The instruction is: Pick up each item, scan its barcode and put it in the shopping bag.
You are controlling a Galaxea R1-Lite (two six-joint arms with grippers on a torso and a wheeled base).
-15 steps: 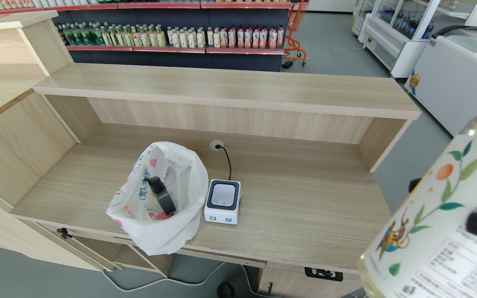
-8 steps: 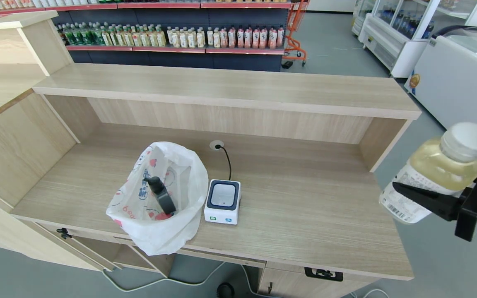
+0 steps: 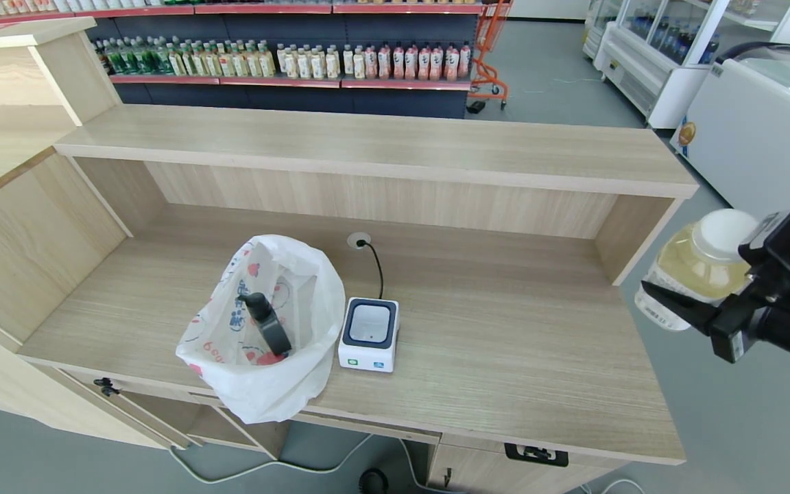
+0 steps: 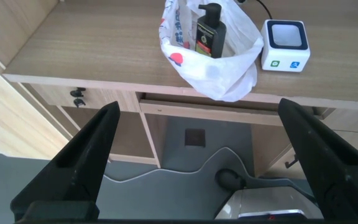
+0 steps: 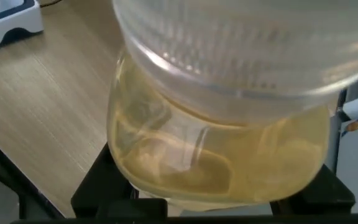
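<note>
Off the counter's right end, my right gripper (image 3: 683,296) is shut on a clear bottle of yellow drink (image 3: 695,264) with a white cap, held tilted in the air. The right wrist view has the bottle (image 5: 229,124) close up, between the fingers (image 5: 104,193). A white shopping bag (image 3: 265,329) stands open on the counter with a dark pump bottle (image 3: 268,326) inside. Just right of it sits the white barcode scanner (image 3: 369,334). My left gripper (image 4: 197,168) hangs open and empty below the counter's front edge, facing the bag (image 4: 219,68) and scanner (image 4: 284,45).
The wooden counter (image 3: 505,343) has a raised ledge (image 3: 367,147) along its back and side walls. A black cable (image 3: 376,267) runs from the scanner to a hole behind it. Drink shelves (image 3: 285,62) and freezers (image 3: 745,123) stand beyond.
My right gripper has carried the bottle away from the head camera, where it loomed large at the lower right, out to the counter's right end. The bag and scanner have not moved.
</note>
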